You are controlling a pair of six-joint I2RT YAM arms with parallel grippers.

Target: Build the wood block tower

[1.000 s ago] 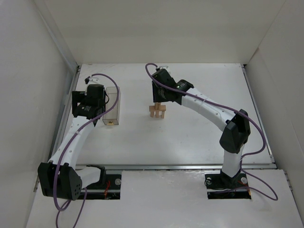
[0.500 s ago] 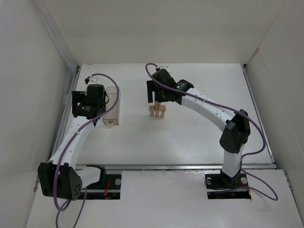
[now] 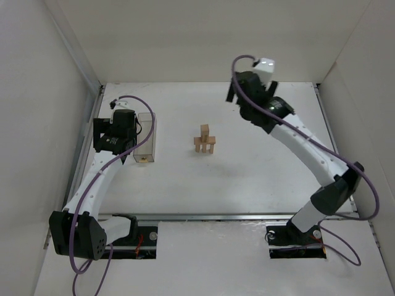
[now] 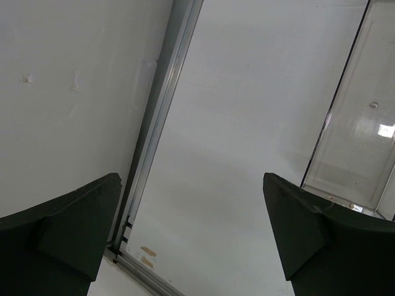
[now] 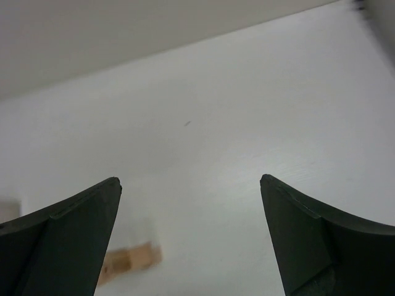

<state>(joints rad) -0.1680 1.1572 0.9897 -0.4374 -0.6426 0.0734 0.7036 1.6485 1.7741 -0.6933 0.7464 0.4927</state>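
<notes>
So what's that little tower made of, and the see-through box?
The tower looks like plain wood: light tan, dull, with no paint showing. The box seems to be hard clear plastic, maybe acrylic: you can see straight through its walls, and the left wrist view shows small shiny glints on it.

We see bare table (image 3: 247,179) on all 4 sides of the tower (image 3: 205,140). The right gripper (image 5: 190,180) hangs well apart from it. The left gripper (image 4: 191,176) has 1 narrow lane between the clear box (image 3: 146,137) and the left wall (image 3: 55,123).
</notes>
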